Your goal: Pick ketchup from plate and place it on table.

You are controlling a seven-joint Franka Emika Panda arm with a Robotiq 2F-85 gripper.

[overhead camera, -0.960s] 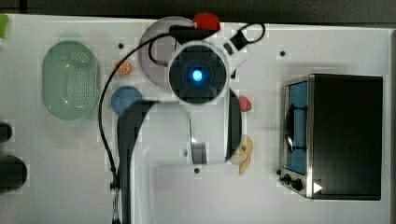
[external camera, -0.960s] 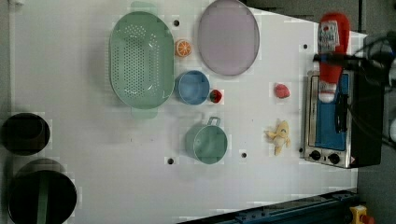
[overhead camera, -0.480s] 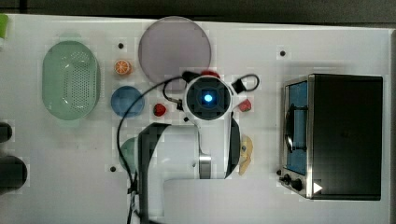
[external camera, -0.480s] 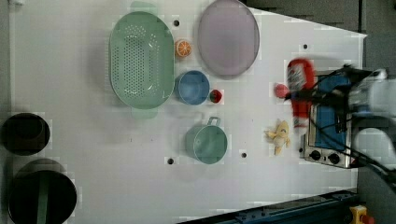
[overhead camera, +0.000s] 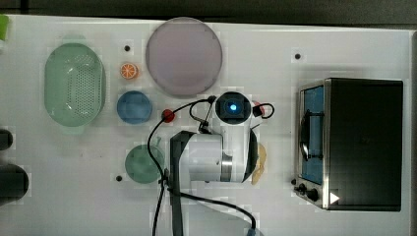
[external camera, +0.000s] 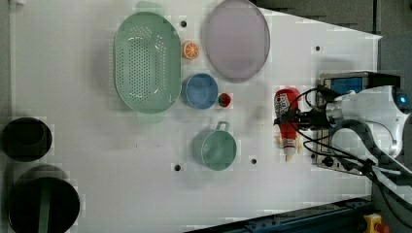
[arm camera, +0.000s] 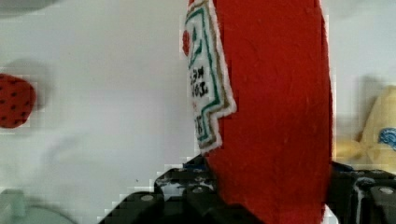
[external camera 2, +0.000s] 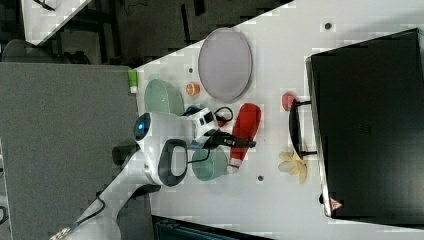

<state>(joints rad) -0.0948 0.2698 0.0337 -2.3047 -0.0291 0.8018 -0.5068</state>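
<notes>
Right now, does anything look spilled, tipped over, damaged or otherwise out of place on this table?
Nothing is spilled or broken. The one thing off its resting place is the soft red ketchup bottle with the white label, gripped in the robot's hand beside the black toaster oven. The round lilac-grey plate lies bare.

A: Colours? 
B: Ketchup (external camera: 287,116) red, white label with green and tan edging. Plate (external camera: 236,40) pale lilac-grey. Table (external camera: 87,145) white, dark dots.
A: Others?
B: Colander (external camera: 146,62) mint green, bowl (external camera: 199,91) blue.

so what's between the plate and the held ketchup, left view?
Only bare table: the plate sits apart from the ketchup gripped by the gripper, nothing between them in the left view.
</notes>
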